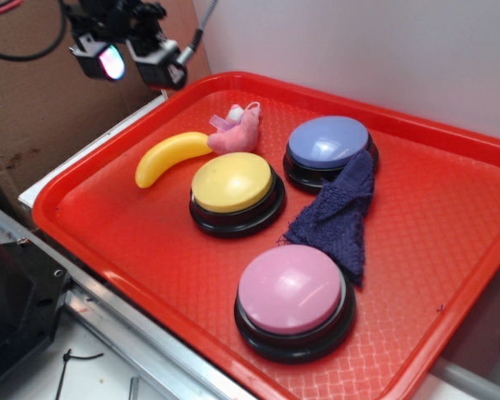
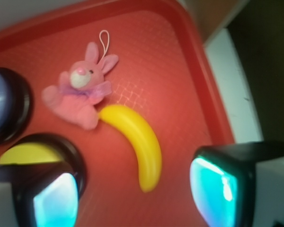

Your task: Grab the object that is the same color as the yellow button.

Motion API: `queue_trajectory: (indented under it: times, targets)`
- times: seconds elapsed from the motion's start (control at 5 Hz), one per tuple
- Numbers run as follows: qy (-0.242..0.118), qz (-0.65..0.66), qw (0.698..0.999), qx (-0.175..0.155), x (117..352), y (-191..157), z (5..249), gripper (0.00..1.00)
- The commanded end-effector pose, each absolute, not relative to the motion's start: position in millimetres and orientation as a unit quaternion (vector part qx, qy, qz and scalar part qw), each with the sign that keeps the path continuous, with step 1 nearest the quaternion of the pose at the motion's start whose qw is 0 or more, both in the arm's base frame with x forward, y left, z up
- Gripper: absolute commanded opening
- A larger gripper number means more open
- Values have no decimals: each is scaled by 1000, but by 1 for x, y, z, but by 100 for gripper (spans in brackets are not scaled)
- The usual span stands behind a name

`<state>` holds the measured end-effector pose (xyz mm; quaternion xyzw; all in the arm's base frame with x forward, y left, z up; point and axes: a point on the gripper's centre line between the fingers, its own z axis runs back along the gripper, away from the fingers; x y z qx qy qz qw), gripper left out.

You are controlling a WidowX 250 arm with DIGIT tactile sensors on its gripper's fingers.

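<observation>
A small curved yellow toy banana point(image 1: 170, 157) point(image 2: 138, 144) lies on the red tray point(image 1: 450, 217) near its left rim. The yellow button point(image 1: 233, 185) point(image 2: 26, 153), pale yellow dome on a black base, stands just right of it. My gripper point(image 1: 132, 62) point(image 2: 135, 196) hangs high above the tray's back left corner, open, nothing between its fingers. In the wrist view the banana's lower tip lies below, in the gap between the two fingers, well beneath them.
A pink plush rabbit point(image 1: 237, 131) point(image 2: 80, 92) touches the banana's far end. A blue button point(image 1: 329, 146) point(image 2: 0, 106) and a pink button point(image 1: 293, 296) also stand on the tray, with a dark blue cloth point(image 1: 340, 212) between them. Cardboard point(image 1: 25, 100) stands at the left.
</observation>
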<state>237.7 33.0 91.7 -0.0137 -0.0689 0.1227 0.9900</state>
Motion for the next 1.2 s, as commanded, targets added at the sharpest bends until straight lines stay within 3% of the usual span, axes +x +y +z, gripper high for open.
queue_trajectory:
  times: [0.0,0.4,0.6,0.8,1.0]
  targets:
    - [-39,94,995,-13,253,37,45,100]
    - [-13,118,992,38,254,43,9,100]
    - [-10,111,994,21,252,44,4,79]
    - [-4,130,991,18,252,44,12,0]
    - [16,173,984,31,253,40,42,0]
